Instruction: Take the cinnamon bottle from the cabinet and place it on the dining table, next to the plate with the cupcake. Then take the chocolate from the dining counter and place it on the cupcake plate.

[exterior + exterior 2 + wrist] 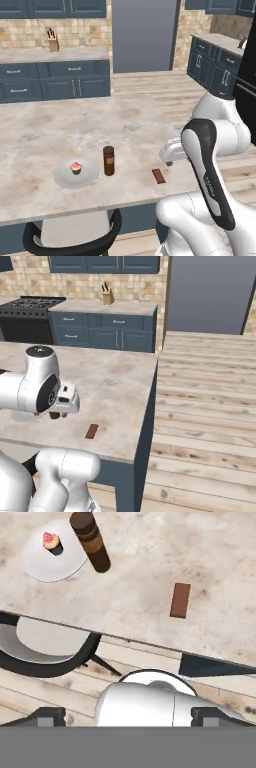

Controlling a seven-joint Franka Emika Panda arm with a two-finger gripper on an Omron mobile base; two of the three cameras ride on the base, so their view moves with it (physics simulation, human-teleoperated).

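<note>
Standing upright on the dining table (45, 130), the cinnamon bottle (108, 160) sits just beside the plate (88, 176) carrying the cupcake (76, 167). To its right, the chocolate (158, 175) lies flat near the table's front edge. Above it the gripper (127, 717) hangs spread wide, holding nothing.

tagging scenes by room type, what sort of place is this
A home kitchen, rendered. Dark blue drawer units under a stone worktop line a tan tiled wall, a wooden knife block stands on that worktop, a black stove sits beside them, and a beige marbled island top fills the foreground.
</note>
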